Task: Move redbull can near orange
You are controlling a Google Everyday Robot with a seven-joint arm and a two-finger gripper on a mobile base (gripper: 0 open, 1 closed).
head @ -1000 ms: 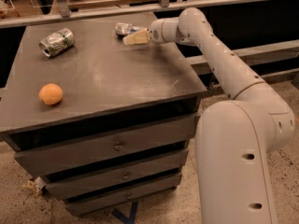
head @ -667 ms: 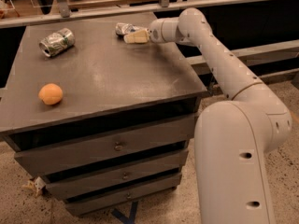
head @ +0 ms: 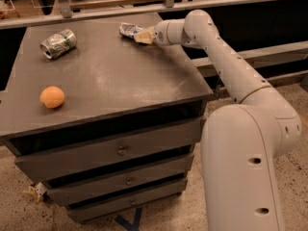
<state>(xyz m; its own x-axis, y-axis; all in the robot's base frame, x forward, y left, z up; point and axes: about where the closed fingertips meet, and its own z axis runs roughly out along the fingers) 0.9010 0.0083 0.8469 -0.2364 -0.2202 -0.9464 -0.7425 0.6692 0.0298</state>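
Dark grey and faintly scuffed, the top of a low cabinet (head: pixel 120 81) filled most of the camera view. Three shallow drawers (head: pixel 120 150) sat stacked below it, over a speckled floor (head: pixel 19 211). Behind the cabinet ran a grey metal rail (head: pixel 96 11) with wooden shelving above it.

We saw the redbull can (head: pixel 128 31) lying on its side at the far edge of the top, a little right of the middle. It was slim and silver with blue patches, and its body was crumpled and dented, so its outline looked uneven rather than round. Its long axis ran roughly left to right, with the right end turned toward the robot.

The gripper (head: pixel 144 35), pale tan in colour, sat low over the top at that right end and touched the can. We could not tell whether it was clamped on the can or merely resting against it. The white arm (head: pixel 226 57) reached to it from the right, coming up from the robot's bulky white body (head: pixel 240 167) beside the cabinet and crossing the far right corner of the top.

The orange (head: pixel 52 96) rested near the front left of the top. It was round and matte, and well apart from the redbull can, almost diagonally across the surface from it.

A fatter silver can with green markings (head: pixel 58 43) lay on its side toward the far left. It sat between the two in depth but touched neither, and it was clear of the gripper.
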